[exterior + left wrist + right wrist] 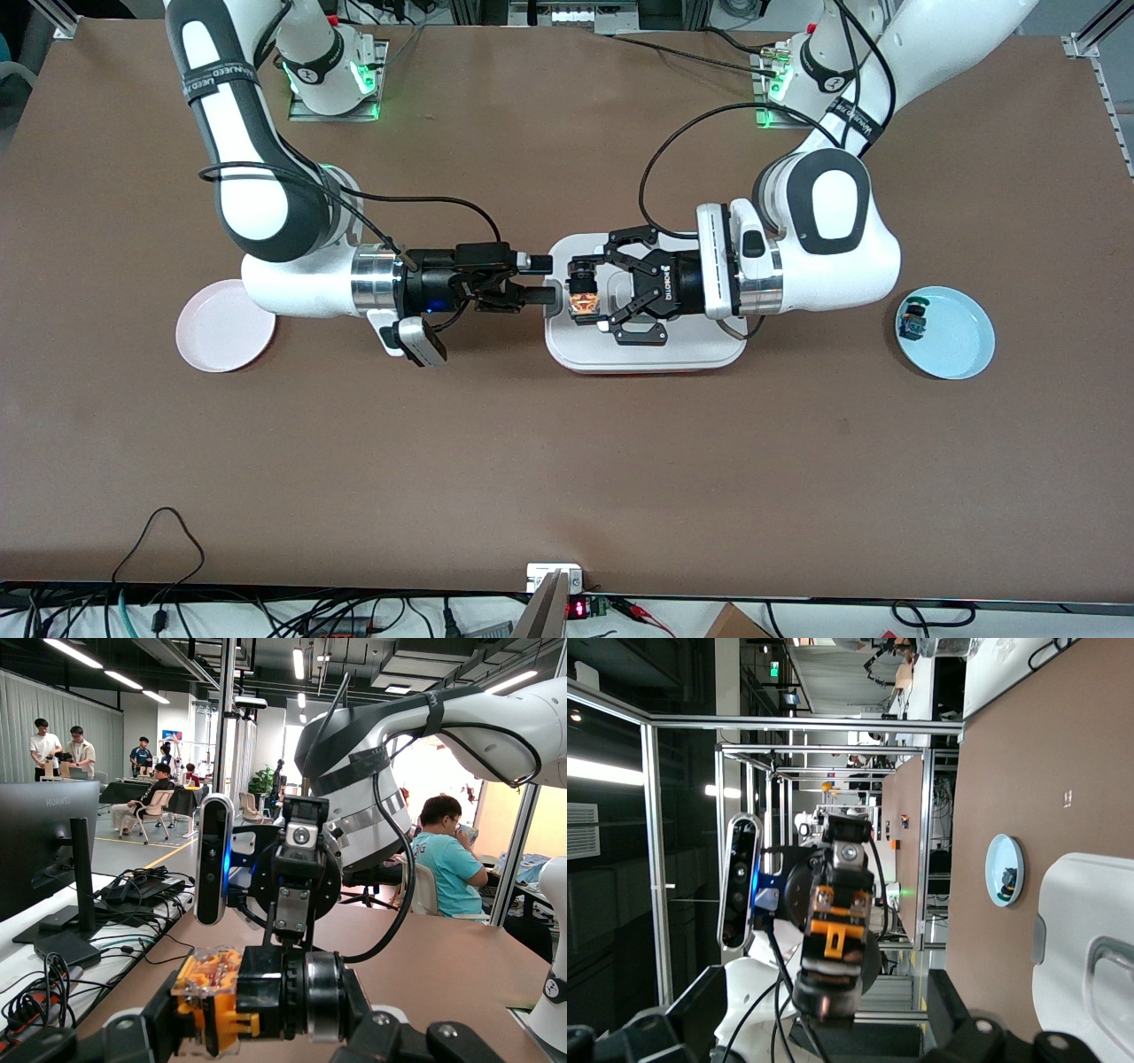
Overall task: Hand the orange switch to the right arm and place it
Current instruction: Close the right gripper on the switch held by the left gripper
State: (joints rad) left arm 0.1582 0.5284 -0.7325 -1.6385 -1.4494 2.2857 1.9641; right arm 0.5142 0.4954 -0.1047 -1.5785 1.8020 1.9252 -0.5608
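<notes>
Front view, left gripper (592, 297) marked ROBOTIQ, holding orange switch (582, 301)

The tabletop (567, 461) is matt brown. The white tray (651, 354) and both arms' shells look like smooth glossy plastic. The right arm (266, 204) wears a shiny silver metal wrist ring (372, 282). The orange switch (582, 301) has a translucent, glossy cap.

Brown table (567, 461); ceiling strip lights (124, 678); seated people (443, 864); monitor (49, 837); aluminium frame (833, 724).
</notes>
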